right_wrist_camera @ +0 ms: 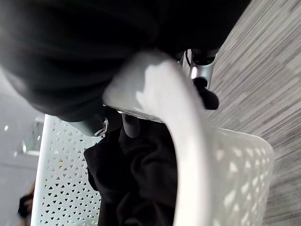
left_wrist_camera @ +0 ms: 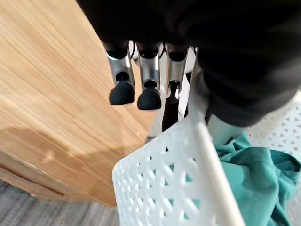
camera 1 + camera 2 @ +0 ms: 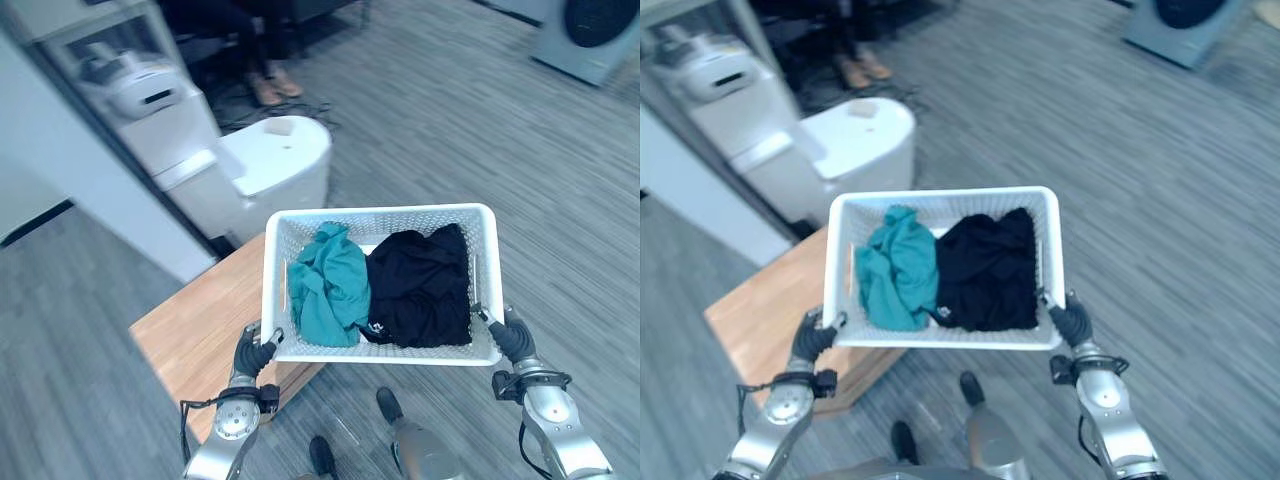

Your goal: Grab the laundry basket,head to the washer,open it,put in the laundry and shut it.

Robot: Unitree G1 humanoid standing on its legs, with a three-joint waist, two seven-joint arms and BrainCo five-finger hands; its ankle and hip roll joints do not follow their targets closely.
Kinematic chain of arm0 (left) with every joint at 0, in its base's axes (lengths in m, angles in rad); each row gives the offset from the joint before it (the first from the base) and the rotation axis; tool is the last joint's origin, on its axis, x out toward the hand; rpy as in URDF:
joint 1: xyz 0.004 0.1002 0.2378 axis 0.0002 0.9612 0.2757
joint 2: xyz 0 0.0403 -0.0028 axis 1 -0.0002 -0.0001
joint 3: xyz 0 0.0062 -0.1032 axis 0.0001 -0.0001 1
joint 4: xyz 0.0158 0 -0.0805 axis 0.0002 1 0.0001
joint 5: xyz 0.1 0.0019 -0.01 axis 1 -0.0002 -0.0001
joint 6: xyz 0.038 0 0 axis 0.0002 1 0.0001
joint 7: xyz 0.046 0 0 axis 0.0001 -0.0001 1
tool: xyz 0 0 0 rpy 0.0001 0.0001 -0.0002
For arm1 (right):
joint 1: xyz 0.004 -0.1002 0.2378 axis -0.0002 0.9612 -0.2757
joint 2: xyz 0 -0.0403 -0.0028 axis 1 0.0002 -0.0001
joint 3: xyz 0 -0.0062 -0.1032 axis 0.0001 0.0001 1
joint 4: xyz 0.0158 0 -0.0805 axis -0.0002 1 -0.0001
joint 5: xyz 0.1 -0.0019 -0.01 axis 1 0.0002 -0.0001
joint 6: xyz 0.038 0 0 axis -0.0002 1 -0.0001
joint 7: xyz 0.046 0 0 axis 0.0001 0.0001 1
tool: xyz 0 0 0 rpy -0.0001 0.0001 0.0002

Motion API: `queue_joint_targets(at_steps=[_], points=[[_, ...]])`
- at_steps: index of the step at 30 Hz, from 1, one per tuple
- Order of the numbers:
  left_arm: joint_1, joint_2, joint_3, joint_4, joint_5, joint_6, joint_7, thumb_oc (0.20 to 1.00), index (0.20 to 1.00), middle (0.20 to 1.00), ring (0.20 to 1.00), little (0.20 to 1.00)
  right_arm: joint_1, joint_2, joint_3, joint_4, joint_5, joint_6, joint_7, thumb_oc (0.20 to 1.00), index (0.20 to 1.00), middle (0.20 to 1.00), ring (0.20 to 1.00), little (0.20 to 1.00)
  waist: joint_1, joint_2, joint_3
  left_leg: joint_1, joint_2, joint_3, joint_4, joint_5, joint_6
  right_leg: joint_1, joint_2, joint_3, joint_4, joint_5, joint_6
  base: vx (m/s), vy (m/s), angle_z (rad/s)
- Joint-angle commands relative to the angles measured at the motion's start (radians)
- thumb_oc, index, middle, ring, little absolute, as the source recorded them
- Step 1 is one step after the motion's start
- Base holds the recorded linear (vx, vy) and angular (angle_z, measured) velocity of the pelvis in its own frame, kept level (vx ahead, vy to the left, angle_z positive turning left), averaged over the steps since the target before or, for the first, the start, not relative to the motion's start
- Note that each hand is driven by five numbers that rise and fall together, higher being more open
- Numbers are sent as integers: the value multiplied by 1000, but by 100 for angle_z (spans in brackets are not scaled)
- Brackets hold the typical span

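Each robot hand, left (image 3: 256,352) and right (image 3: 507,335), grips one side of the white laundry basket (image 3: 300,352), keeping it level above the bench (image 3: 195,320) for carrying.

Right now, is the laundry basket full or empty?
Partly full. The white laundry basket, held between the left hand and right hand, contains a crumpled teal garment beside a black garment, neither rising above the rim.

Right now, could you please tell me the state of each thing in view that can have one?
laundry basket: lifted, held level at both ends, above the edge of the wooden table.
teal garment: crumpled inside the basket, on the robot's left.
black garment: bunched inside the basket, beside the teal one.
left hand: curled round the basket's rim.
right hand: curled round the opposite rim.
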Motion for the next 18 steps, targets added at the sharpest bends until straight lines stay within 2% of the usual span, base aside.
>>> queue_joint_targets(at_steps=[1,2,3,4,6,7,9,10,11,13,14,15,17,18], points=[[-21,12,-7,-110,-13,-128,-34,200,200,200,200,200,-81,10,9,-113,70,-129,14,200,200,200,200,200,46,12,-30,-2,7,-44,83,-105,12,31,15,-181,41,-75,46,-5,-155,-185],[-22,12,-4,-118,-17,-127,-31,200,200,200,200,200,-80,12,14,-111,63,-129,15,200,200,200,200,200,60,17,-26,15,24,-8,85,-105,8,28,-21,-309,56,-90,36,9,-169,-160],[-23,16,-2,-118,-18,-126,-33,200,200,200,200,200,-75,16,12,-117,64,-129,17,200,200,200,200,200,66,20,-24,21,37,6,85,-103,3,30,-52,-401,77,-105,26,90,-202,-120],[-20,20,8,-128,-23,-125,-31,200,200,200,200,200,-81,16,21,-113,64,-129,17,200,200,200,200,200,85,30,-32,38,57,44,79,-114,-7,49,-99,-541,92,-140,26,98,-161,-122],[-2,20,8,-128,-23,-118,-53,200,200,200,200,200,-65,21,16,-126,63,-124,28,200,200,200,200,200,82,26,-41,54,70,86,81,-110,-19,80,-126,-622,81,-151,14,168,-244,-123],[10,13,9,-116,-11,-112,-69,200,200,200,200,200,-44,24,3,-126,67,-120,35,200,200,200,200,200,63,20,-52,67,80,96,112,-124,-27,82,-111,-569,64,-158,14,185,-251,-119],[15,7,6,-111,-7,-115,-76,200,200,200,200,200,-31,21,-6,-131,74,-119,38,200,200,200,200,200,60,20,-53,66,97,102,166,-122,-41,98,-95,-539,47,-161,4,240,-263,-82],[17,-4,-3,-108,-10,-116,-82,200,200,200,200,200,-24,11,-18,-131,83,-126,32,200,200,200,200,200,57,13,-48,45,133,95,288,-72,-57,131,-77,-505,25,-169,-17,232,-296,-60],[16,-5,-4,-106,-10,-117,-82,200,200,200,200,200,-22,10,-20,-132,84,-126,32,200,200,200,200,200,60,17,-46,38,148,93,313,-78,-67,137,-68,-505,18,-168,-24,212,-293,-63],[7,-11,-18,-105,-28,-120,-71,200,200,200,200,200,-34,-13,-28,-124,96,-126,16,200,200,200,200,200,76,8,-29,-36,171,6,481,-10,-84,177,-42,-477,-14,-173,-55,123,-243,-64],[7,-10,-19,-109,-33,-120,-71,200,200,200,200,200,-39,-20,-27,-124,97,-119,13,200,200,200,200,200,88,-8,-23,-84,133,-32,507,-7,-54,180,-47,-466,-28,-155,-63,201,-247,-54],[14,-13,-25,-114,-35,-118,-73,200,200,200,200,200,-43,-25,-27,-127,95,-114,11,200,200,200,200,200,111,-23,-19,-180,57,-119,509,-65,-32,211,-49,-425,-43,-163,-56,148,-137,-38],[19,-13,-26,-114,-34,-117,-74,200,200,200,200,200,-40,-25,-25,-129,95,-111,11,200,200,200,200,200,119,-27,-16,-202,39,-137,475,-84,-23,224,-51,-406,-45,-170,-51,271,-32,-66],[29,-16,-24,-109,-27,-111,-70,200,200,200,200,200,-37,-24,-21,-122,87,-108,6,200,200,200,200,200,137,-23,-15,-243,2,-177,382,-78,-14,250,-43,-377,-48,-185,-46,281,14,-84]])
